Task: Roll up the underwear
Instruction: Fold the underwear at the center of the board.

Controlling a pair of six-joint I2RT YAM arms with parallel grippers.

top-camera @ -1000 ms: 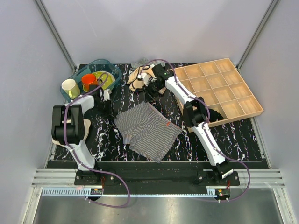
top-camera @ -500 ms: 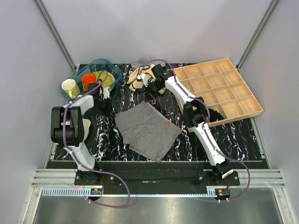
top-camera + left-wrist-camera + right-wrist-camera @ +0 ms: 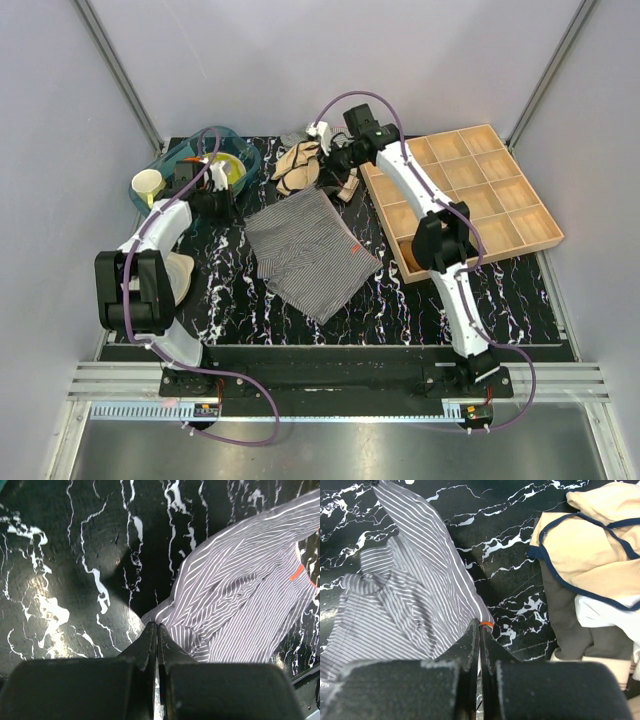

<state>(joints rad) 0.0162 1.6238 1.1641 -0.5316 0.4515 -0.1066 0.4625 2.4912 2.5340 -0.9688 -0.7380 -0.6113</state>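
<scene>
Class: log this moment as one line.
step: grasp far corners | left pincer: shut on underwear | right pincer: shut on underwear | underwear: unrolled

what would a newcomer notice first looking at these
The striped underwear lies spread mid-table on the black marbled top. The left gripper and right gripper are each pinched shut on one of its far corners. Next come the wooden divided tray at the back right and the clear bin of cups at the back left.

The top camera looks steeply down from above and behind the arm bases, taking in the whole tabletop (image 3: 230, 300). The wrist cameras look down from close by, past the left tool (image 3: 156, 630) and the right tool (image 3: 480, 630). All three views share the underwear (image 3: 305, 255).
</scene>
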